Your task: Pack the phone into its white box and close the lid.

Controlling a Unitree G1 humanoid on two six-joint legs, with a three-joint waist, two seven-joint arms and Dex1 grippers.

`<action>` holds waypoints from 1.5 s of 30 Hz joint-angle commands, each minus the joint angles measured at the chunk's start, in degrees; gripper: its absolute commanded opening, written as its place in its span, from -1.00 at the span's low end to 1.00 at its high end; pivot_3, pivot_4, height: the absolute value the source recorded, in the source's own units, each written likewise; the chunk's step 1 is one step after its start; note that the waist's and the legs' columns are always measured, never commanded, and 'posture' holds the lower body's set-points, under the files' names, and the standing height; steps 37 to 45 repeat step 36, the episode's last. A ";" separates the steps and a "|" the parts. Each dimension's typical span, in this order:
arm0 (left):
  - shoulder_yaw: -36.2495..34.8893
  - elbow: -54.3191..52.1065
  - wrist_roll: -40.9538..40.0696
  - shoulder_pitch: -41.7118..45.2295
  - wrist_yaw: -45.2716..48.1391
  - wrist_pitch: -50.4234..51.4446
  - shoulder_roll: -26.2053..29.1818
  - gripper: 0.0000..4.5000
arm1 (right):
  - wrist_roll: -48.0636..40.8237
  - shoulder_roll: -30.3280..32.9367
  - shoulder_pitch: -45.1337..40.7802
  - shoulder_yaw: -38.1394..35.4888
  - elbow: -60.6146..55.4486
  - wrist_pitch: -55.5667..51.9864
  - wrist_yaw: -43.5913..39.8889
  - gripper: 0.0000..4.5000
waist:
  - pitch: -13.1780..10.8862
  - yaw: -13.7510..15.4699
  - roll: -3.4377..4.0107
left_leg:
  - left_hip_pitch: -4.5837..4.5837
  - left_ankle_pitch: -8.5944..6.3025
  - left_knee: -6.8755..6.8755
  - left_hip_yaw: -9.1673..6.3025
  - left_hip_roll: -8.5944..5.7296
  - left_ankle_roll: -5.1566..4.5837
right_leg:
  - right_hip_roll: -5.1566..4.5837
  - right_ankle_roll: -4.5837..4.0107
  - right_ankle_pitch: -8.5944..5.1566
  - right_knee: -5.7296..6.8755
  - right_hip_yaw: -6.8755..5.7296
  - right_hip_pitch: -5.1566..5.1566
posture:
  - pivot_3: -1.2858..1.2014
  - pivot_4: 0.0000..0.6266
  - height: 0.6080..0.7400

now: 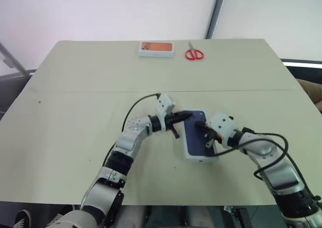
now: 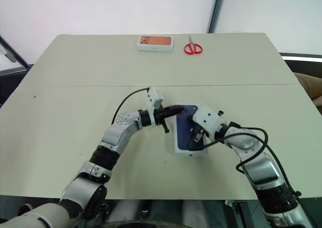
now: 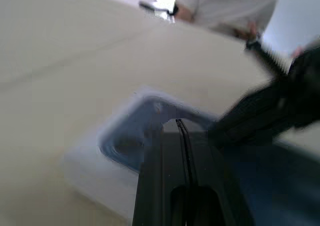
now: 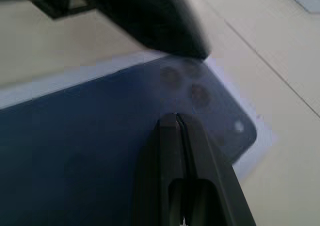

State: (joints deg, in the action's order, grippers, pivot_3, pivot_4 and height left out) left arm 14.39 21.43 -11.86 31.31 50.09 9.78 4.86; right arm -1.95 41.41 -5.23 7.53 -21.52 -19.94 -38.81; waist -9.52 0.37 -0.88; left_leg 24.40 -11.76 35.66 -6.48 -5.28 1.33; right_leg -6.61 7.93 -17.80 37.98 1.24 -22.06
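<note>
Claws shut over white box; scissors far.

The dark navy phone is seen only as a picture on the closed white box's lid, well nearer than the red scissors, its camera lenses at the far corner.

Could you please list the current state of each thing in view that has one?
phone: out of sight.
white box: closed, lid on it.
left gripper: shut, tips over the white box's far corner.
right gripper: shut, tips over the white box.
scissors: closed, lying at the table's far edge.
orange-topped box: closed.
</note>
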 commanded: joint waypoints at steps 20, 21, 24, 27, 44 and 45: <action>-15.73 -13.04 -10.79 -5.05 12.65 10.24 25.46 1.00 | -22.75 2.36 -2.11 -16.58 -0.08 -6.69 -15.12 0.99 | 0.07 -1.12 -0.06 | -0.80 -0.11 -0.59 -0.13 0.07 -0.09 | 0.00 -0.01 -0.01 -0.62 -0.15 0.82 | 0.03 -0.52 1.00; -16.70 -13.36 -11.65 -5.79 12.96 10.56 26.40 1.00 | -23.60 2.85 -1.79 -17.24 0.06 -6.63 -15.86 0.99 | 0.07 -1.09 -0.06 | -0.80 -0.12 -0.61 -0.12 0.07 -0.10 | -0.01 -0.01 -0.01 -0.70 -0.13 0.83 | 0.03 -0.52 1.00; -20.72 -16.61 -13.22 -10.81 13.39 10.81 30.06 1.00 | -25.16 3.03 -0.68 -18.97 0.49 -4.56 -17.93 0.99 | 0.06 -1.02 -0.06 | -0.80 -0.13 -0.56 -0.09 0.03 -0.13 | -0.15 0.00 -0.01 -0.74 -0.13 0.88 | 0.03 -0.52 1.00; -23.92 -20.20 -14.65 -15.24 11.69 12.03 32.05 1.00 | -25.07 3.43 0.46 -20.08 1.11 -2.70 -18.65 0.99 | 0.05 -0.91 -0.07 | -0.80 -0.15 -0.54 -0.09 0.04 -0.14 | -0.17 -0.01 0.00 -0.74 -0.13 0.86 | 0.03 -0.52 1.00; -31.58 -26.35 -15.22 -30.26 9.17 10.28 35.78 1.00 | -23.32 4.59 5.93 -21.37 2.94 0.65 -20.02 0.99 | 0.04 -0.98 -0.03 | -0.80 -0.17 -0.64 -0.08 0.09 -0.13 | -0.25 -0.04 -0.02 -0.82 -0.06 0.74 | 0.03 -0.52 1.00; -31.58 -26.35 -15.22 -30.26 9.17 10.28 35.78 1.00 | -23.32 4.59 5.93 -21.37 2.94 0.65 -20.02 0.99 | 0.04 -0.98 -0.03 | -0.80 -0.17 -0.64 -0.08 0.09 -0.13 | -0.25 -0.04 -0.02 -0.82 -0.06 0.74 | 0.03 -0.52 1.00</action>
